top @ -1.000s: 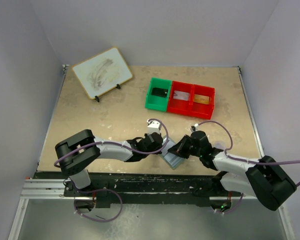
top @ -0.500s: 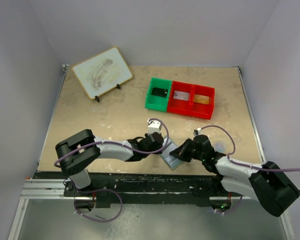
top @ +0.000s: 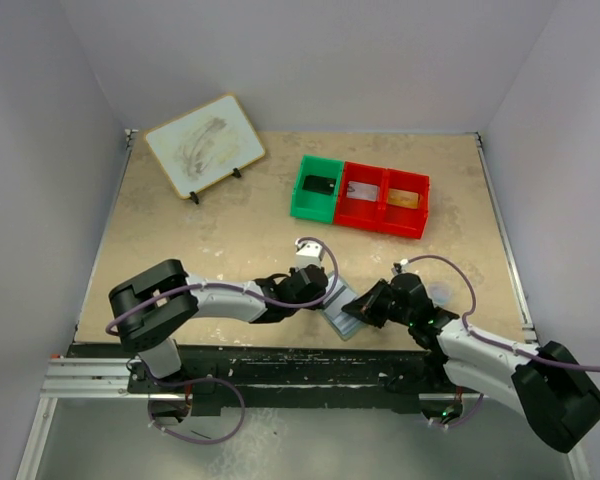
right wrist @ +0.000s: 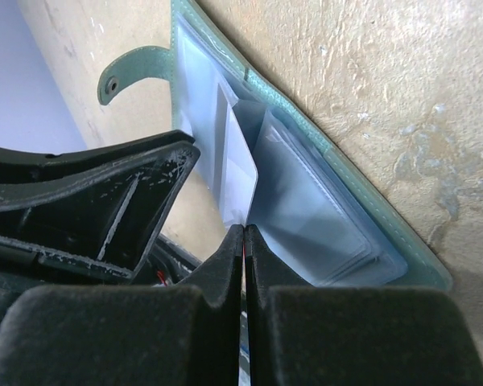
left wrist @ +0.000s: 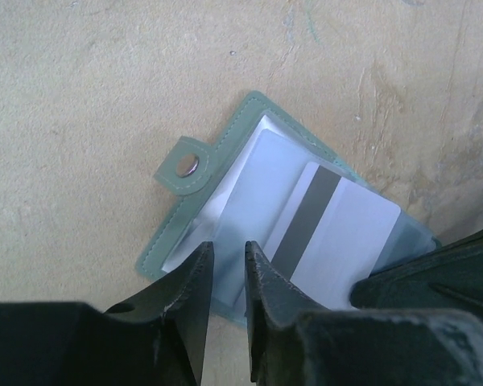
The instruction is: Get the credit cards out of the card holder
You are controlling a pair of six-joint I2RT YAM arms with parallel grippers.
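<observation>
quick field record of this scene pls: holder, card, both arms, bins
card holder: open, flat on the table, between both arms
white card: dark stripe, sticking out of a pocket
right gripper: jaws shut on the white card's edge
left gripper: jaws narrowly apart at the holder's near edge, grip unclear
green bin: dark flat item inside
red bin: butts against the green bin

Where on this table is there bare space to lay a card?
Bare tabletop lies between the picture board and the green bin, and on the right below the red bins. It is crowded at the near middle, where the left gripper and right gripper meet over the card holder.
</observation>
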